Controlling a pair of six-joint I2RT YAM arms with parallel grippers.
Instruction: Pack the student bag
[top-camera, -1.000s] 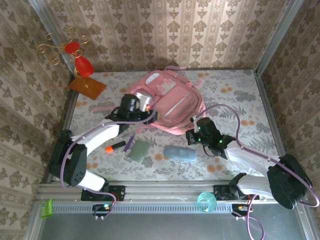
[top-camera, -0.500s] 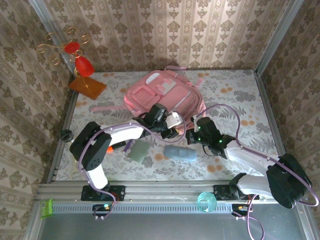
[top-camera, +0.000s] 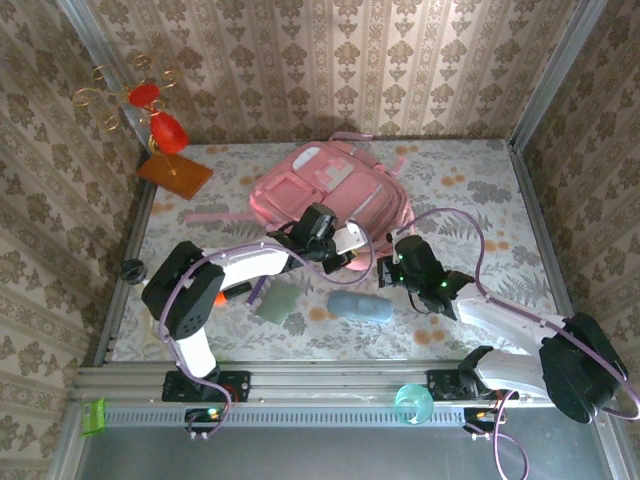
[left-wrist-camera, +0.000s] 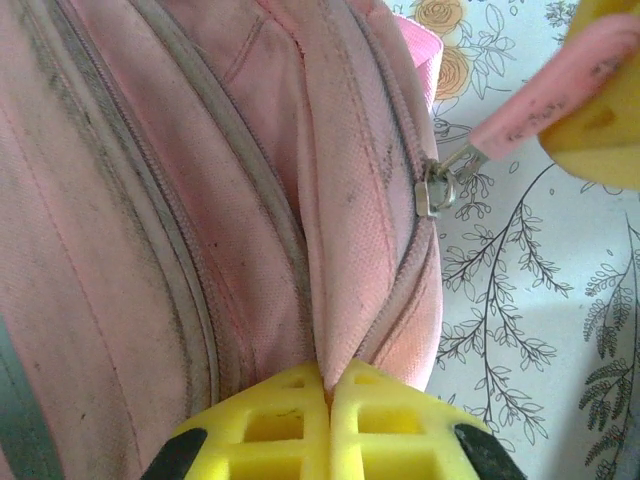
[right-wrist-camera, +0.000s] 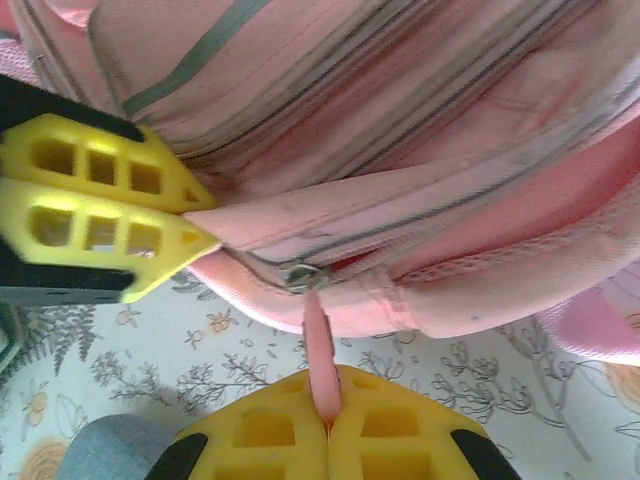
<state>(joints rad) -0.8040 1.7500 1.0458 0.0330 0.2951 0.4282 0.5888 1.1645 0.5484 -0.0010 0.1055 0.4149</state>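
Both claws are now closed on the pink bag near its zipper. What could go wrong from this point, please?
1. The right claw grips only the thin pink zipper pull. A pull at an angle could make it slip out.
2. The left claw pinches just a fold of the student bag. If that fold slips free, the soft bag may slide along with the zipper instead of opening.

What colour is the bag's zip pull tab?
Pink pull tab, like the student bag; clearest from right wrist.
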